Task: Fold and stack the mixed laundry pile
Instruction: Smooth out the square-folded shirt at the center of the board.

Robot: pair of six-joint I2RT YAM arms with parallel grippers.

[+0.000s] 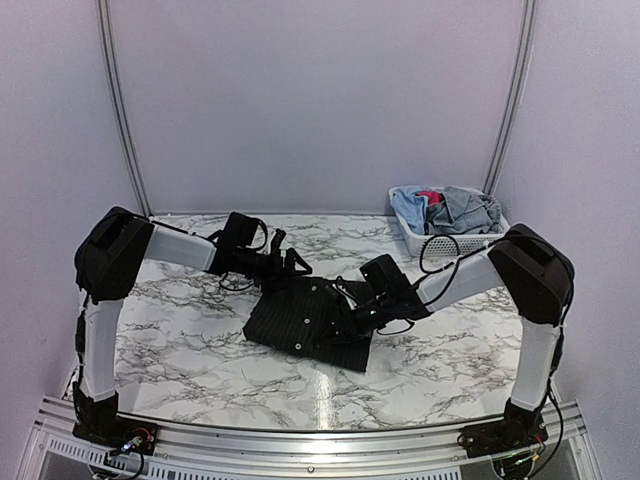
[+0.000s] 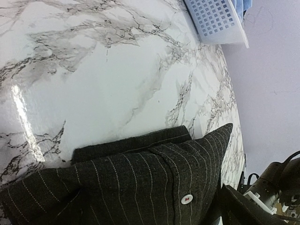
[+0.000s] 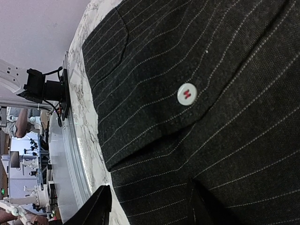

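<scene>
Black pinstriped cloth makes up the one garment lying out: a black pinstriped button shirt [image 1: 310, 325], folded into a rough rectangle and lying flat about the middle of the marble table [image 1: 190, 350], skewed so that one corner points toward the near edge. Each wrist view shows one white button [image 3: 186, 93] sewn with red thread, and the top view shows a few pale dots along the shirt's front. A flap with a neat edge overlaps the layer under it, and a narrower band of the same cloth sticks out from below on the far side. The rest of the laundry sits in one white lattice basket [image 1: 425, 240] at the table's far right corner: a light blue piece [image 1: 408, 208] on the left, a grey-blue piece [image 1: 470, 208] on the right and a pink-red piece [image 1: 428, 196] between them, three that can be counted. Two grippers work the shirt. The left gripper [image 1: 290, 264] is at its far left edge with the jaws spread wide and nothing seen between them. The right gripper [image 1: 362, 318] is low over the right edge, and one finger [image 3: 96, 206] shows just off the cloth; the jaws stand partly apart, but whether they pinch the fabric cannot be told. Veined marble shows on every side of the shirt, widest toward the right edge and the far edge, and the basket stands well apart from it.
</scene>
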